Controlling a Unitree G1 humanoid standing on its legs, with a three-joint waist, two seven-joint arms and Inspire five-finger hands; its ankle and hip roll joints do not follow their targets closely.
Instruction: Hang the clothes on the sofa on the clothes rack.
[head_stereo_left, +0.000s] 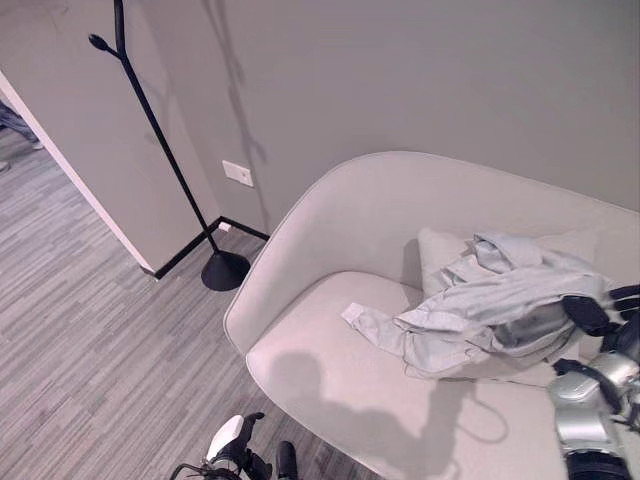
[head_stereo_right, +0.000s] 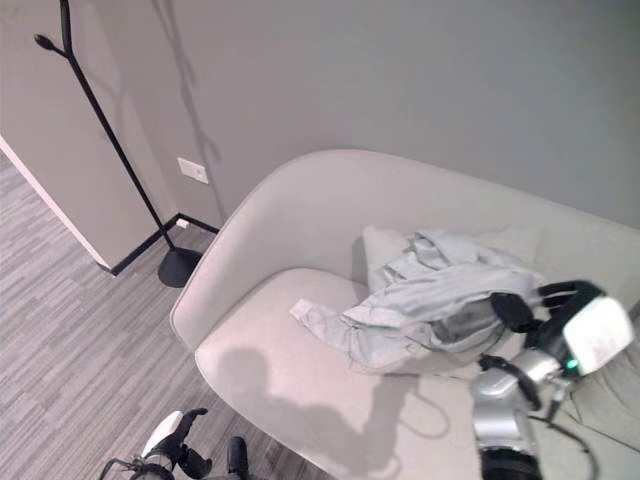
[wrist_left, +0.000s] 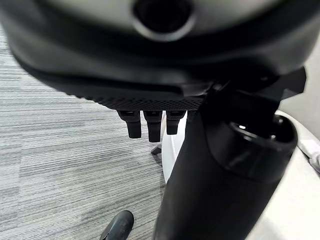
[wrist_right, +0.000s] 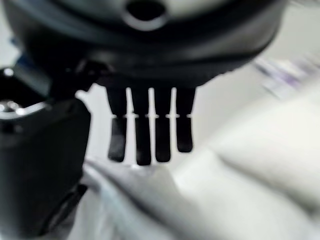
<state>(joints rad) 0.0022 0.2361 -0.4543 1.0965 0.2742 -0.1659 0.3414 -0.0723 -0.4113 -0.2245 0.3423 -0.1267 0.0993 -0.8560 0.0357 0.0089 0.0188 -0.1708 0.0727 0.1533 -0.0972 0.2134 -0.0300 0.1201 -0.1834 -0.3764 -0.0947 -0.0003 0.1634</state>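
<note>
Currently the pale shirt (head_stereo_right: 435, 300) lies crumpled on the sofa (head_stereo_right: 300, 390), a fold of it in the right robot hand (head_stereo_right: 545, 320); fingers (wrist_right: 150, 132) closed, gripping it. Soft, light, floppy; probably best gripped at a bunched fold. Clothes rack (head_stereo_left: 165, 150) well apart.

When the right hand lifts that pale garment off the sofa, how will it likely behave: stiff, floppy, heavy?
Probably floppy: the garment lies crumpled in soft folds on the sofa, so it should sag and drape from the right hand. Its loose sleeve trails sideways and will likely dangle. It looks like thin fabric, so probably light.
</note>
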